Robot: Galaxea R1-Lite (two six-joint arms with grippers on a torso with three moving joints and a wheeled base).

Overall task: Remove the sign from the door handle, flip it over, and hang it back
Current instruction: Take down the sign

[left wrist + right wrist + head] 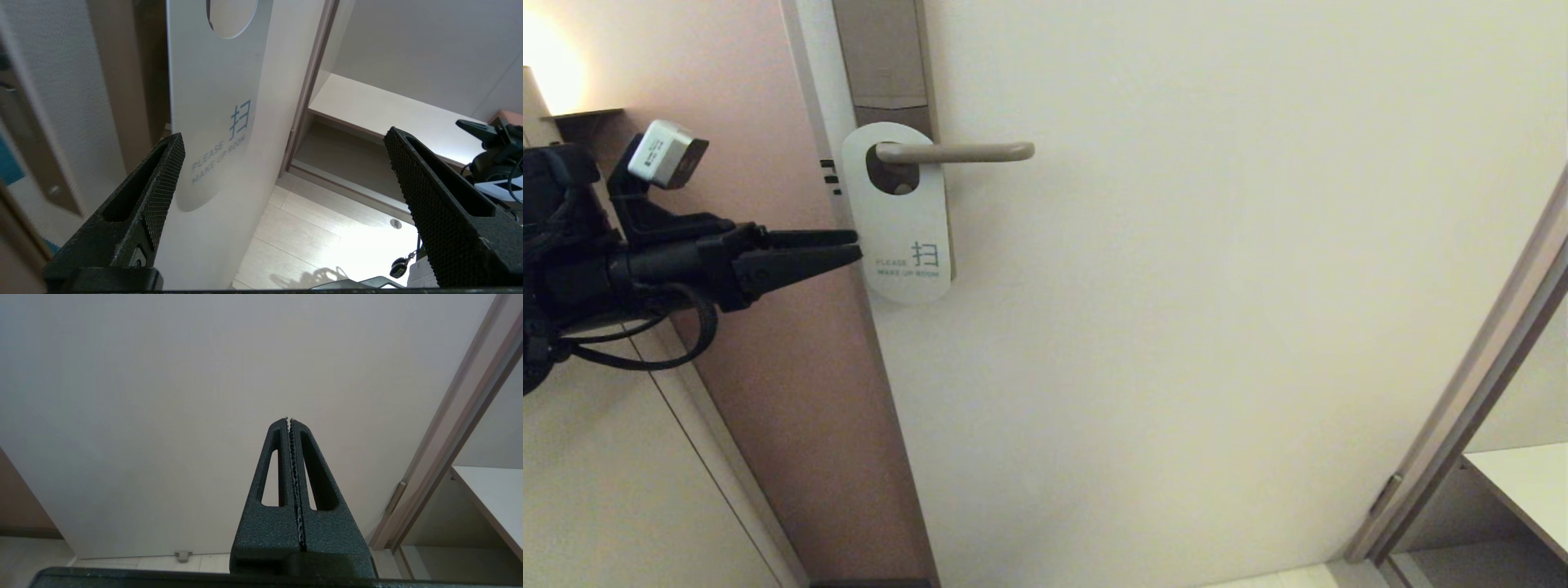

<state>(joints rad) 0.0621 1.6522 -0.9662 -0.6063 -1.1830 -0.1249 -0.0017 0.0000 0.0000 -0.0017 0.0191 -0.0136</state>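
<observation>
The sign [907,229] hangs by its oval hole on the door handle [964,152], white face outward with blue "PLEASE MAKE UP ROOM". My left gripper [858,245] is level with the sign's lower half, and its tips reach the sign's left edge. In the left wrist view this gripper [284,134] stands wide open. The sign [212,102] lies flat against the door just beyond one finger [163,192], and nothing is held. My right gripper [289,419] is shut and empty, facing the bare door low down. It is out of the head view.
The handle sits on a tall brownish backplate [882,57] near the door's left edge. A pinkish wall [768,327] lies left of the door. A door frame [1462,408] and a pale shelf [1527,482] stand at the right. Light floor [310,245] lies below.
</observation>
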